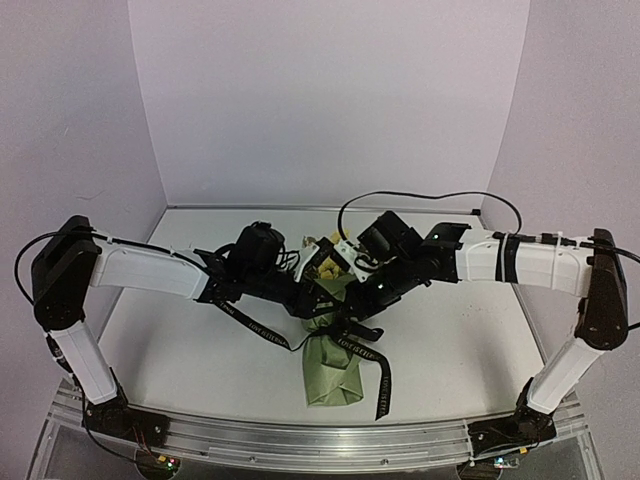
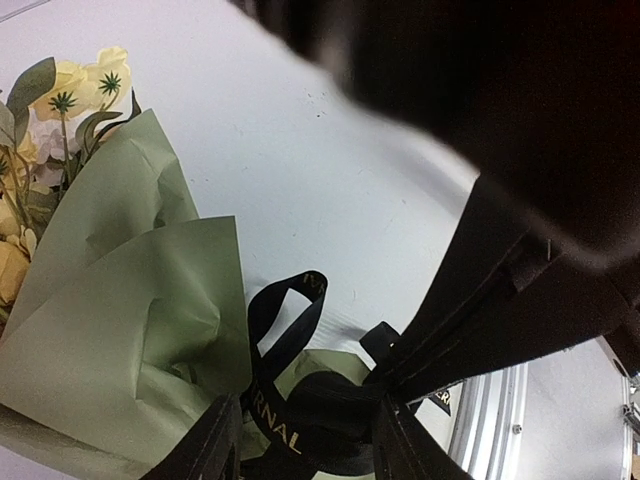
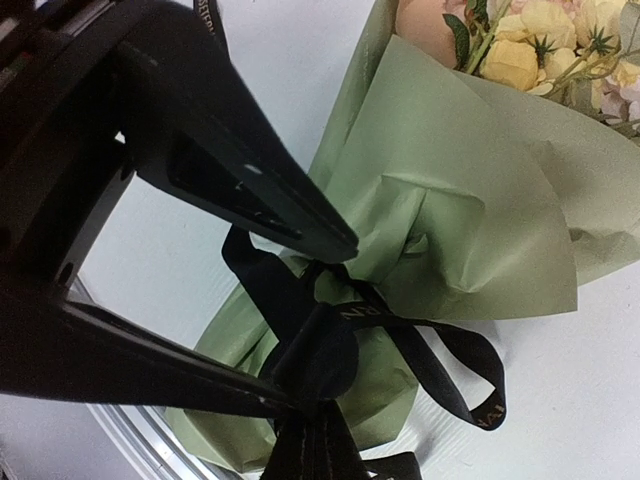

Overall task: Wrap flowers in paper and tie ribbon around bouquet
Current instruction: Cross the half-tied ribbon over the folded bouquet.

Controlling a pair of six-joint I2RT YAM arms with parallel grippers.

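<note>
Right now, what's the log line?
bouquet: wrapped, lying down | ribbon: round its waist | right gripper: shut on ribbon | left gripper: straddling ribbon

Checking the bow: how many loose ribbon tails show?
2: one black lettered ribbon tail trails left of the olive-green paper bouquet, one down its right side. More may be hidden.

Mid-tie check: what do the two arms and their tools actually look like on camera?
The left arm and right arm match: white tubular links between bulky black joint housings. A thin black cable loops off each. The left tool and right tool are black, with long, flat, tapering fingers.
</note>
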